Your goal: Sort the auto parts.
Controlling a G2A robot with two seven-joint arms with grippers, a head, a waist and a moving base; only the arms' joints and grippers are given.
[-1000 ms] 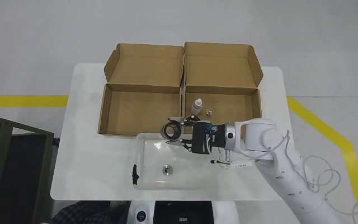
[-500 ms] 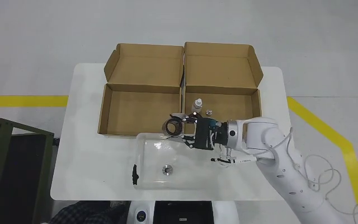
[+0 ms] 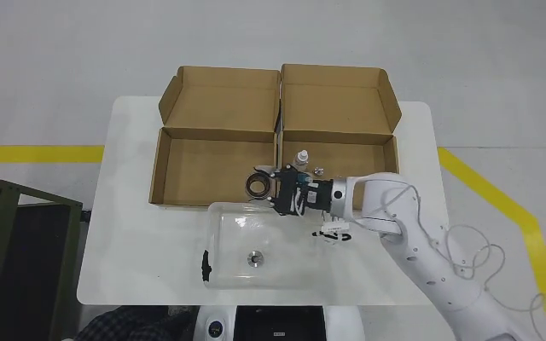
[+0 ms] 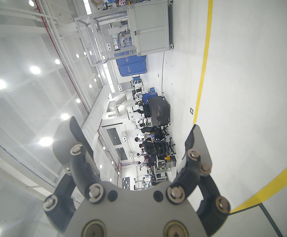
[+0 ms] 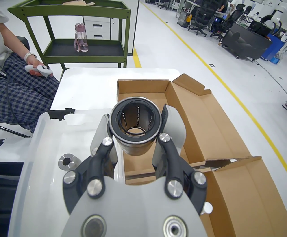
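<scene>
Over a cardboard box (image 3: 205,166), the cylindrical bearing (image 5: 135,125) sits pinched between right jaws; left jaws spread.

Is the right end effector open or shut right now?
Shut: the right end effector grips the cylindrical bearing between its fingers.

White bench (image 3: 128,222), rounded corners, on a pale grey floor (image 3: 256,34). Yellow floor line (image 3: 51,153) shows at both sides of the bench. Green shelf cart (image 5: 83,58) stands near one bench end. Pink water bottle (image 5: 81,38) upright on its lower shelf, white drawer unit (image 5: 96,27) behind. Farther off: black office chairs (image 5: 201,18), blue cabinets (image 4: 132,65), metal-framed enclosure (image 4: 134,27).
</scene>
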